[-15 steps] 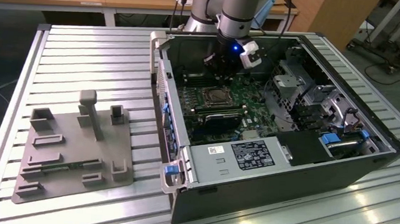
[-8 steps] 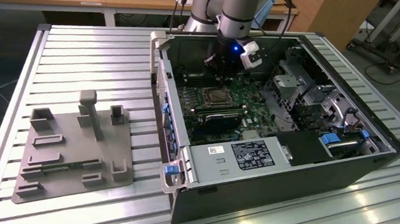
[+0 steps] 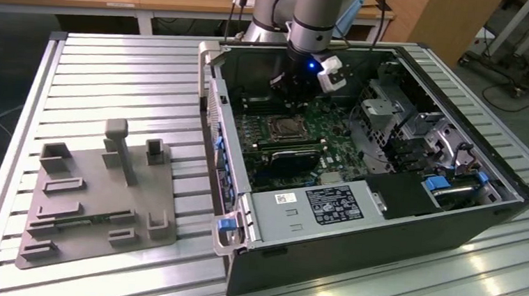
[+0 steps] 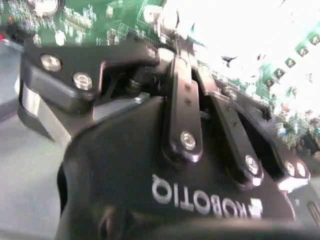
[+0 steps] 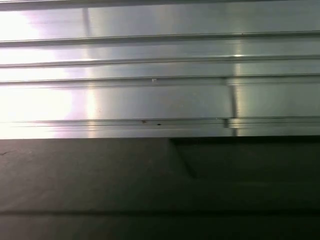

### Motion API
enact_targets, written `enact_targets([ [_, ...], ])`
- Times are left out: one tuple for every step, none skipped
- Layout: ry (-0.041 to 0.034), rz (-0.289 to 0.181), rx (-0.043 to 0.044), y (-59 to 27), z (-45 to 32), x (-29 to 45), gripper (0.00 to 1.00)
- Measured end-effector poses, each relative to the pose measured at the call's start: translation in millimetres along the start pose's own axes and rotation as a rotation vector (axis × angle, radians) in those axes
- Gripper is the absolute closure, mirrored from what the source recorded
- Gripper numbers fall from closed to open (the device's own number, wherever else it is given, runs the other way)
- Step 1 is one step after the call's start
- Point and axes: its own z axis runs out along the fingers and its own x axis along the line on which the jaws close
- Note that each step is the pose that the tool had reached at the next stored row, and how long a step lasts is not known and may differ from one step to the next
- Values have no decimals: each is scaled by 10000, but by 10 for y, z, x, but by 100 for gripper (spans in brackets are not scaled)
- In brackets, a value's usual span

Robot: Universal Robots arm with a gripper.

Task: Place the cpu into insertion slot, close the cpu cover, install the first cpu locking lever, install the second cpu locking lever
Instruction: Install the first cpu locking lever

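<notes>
one gripper (image 3: 289,102), jaws together on nothing visible, over motherboard (image 3: 338,129) just beyond insertion slot (image 3: 285,128), case walls (image 3: 251,67) close

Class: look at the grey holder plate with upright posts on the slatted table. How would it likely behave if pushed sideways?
The grey holder plate looks rigid and one-piece, so it probably won't flex. Its broad flat base suggests sliding, not tipping. Ridges of the slatted table might snag it.
</notes>
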Motion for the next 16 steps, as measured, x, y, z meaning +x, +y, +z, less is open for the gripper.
enact_targets([
  [1, 0, 3, 0, 3, 0, 90],
  [0, 1, 3, -1, 3, 0, 90],
  [-1, -1, 2, 0, 4, 0, 90],
  [-4, -1, -3, 0, 1, 0, 90],
  [-10, 0, -18, 2, -10, -2, 90],
  [-18, 0, -37, 5, -24, -4, 90],
  [-12, -1, -35, 4, -43, -3, 90],
  [-6, -2, -33, 1, -62, -3, 90],
  [-6, -2, -37, 0, -74, -3, 90],
  [-6, -2, -41, -1, -79, -4, 90],
  [-6, -3, -44, -4, -80, -4, 90],
  [-5, -2, -49, -9, -82, -4, 90],
  [-5, -1, -56, -16, -82, -4, 90],
  [-5, -1, -64, -23, -83, -4, 90],
  [-4, -1, -75, -29, -83, -4, 90],
  [-4, 0, -93, -33, -83, -4, 90],
])
